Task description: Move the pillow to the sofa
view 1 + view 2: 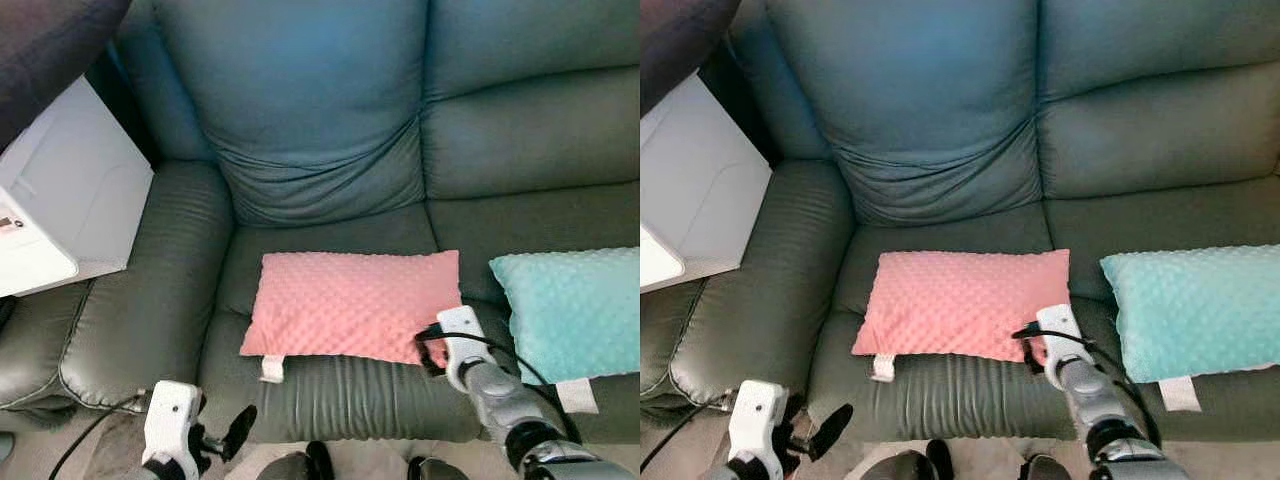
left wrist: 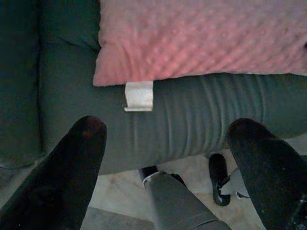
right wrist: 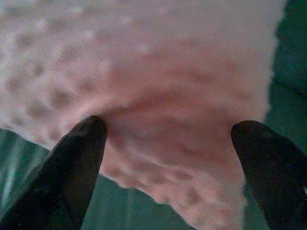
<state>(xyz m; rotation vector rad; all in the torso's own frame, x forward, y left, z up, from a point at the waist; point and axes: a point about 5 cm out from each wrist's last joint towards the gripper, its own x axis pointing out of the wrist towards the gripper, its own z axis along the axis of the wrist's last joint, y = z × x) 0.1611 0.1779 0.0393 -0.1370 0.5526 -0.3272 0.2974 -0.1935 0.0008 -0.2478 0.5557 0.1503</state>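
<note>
The pink pillow (image 1: 352, 303) lies flat on the seat of the green sofa (image 1: 320, 130), beside a teal pillow (image 1: 575, 308). My right end effector (image 3: 168, 167) is at the pink pillow's front right corner, fingers apart. My left end effector (image 2: 168, 158) hangs low before the seat edge, fingers also apart.

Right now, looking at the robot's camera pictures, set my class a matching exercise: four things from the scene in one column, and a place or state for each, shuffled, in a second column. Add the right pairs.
Things
1. pink pillow
2. teal pillow
3. left gripper
4. right gripper

Places or states
A. open, by the sofa's front edge, touching nothing
B. on the sofa's right seat cushion
C. flat on the left seat cushion, white tag at its front corner
D. open around the pink pillow's corner

Pairs: 1-C, 2-B, 3-A, 4-D
</note>
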